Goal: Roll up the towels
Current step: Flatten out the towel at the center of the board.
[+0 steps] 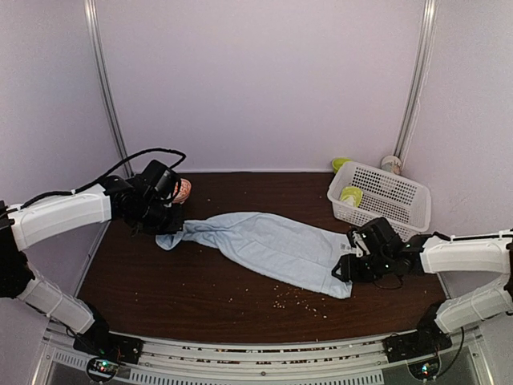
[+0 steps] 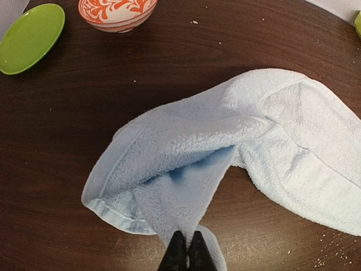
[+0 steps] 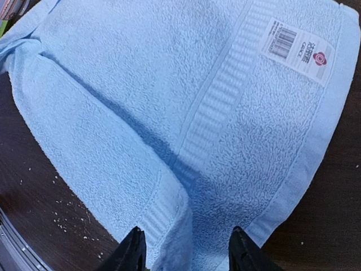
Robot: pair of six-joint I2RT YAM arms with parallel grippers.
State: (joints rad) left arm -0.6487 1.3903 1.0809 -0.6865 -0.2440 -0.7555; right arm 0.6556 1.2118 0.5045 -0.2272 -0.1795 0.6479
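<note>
The long pale blue terry towel [image 1: 272, 245] lies stretched across the dark brown wooden table [image 1: 200, 309], from the left side toward the right. Its pile is soft and loopy, with a flat ribbed band [image 3: 217, 96] and a white printed label [image 3: 299, 51] near the right end.

The left gripper [image 2: 183, 251] has its fingers pressed together on a thin fold of the towel's left end. The right gripper [image 3: 188, 248] has its fingers spread, one on each side of the hem.

In the white plastic mesh basket [image 1: 393, 196] sits a small lime-green and cream object [image 1: 351, 195], too small to identify. The green plate [image 2: 31, 36] and the orange-patterned bowl [image 2: 117, 11] are cut off by the frame. Pale crumbs [image 1: 292, 298] dot the free near strip of table.
</note>
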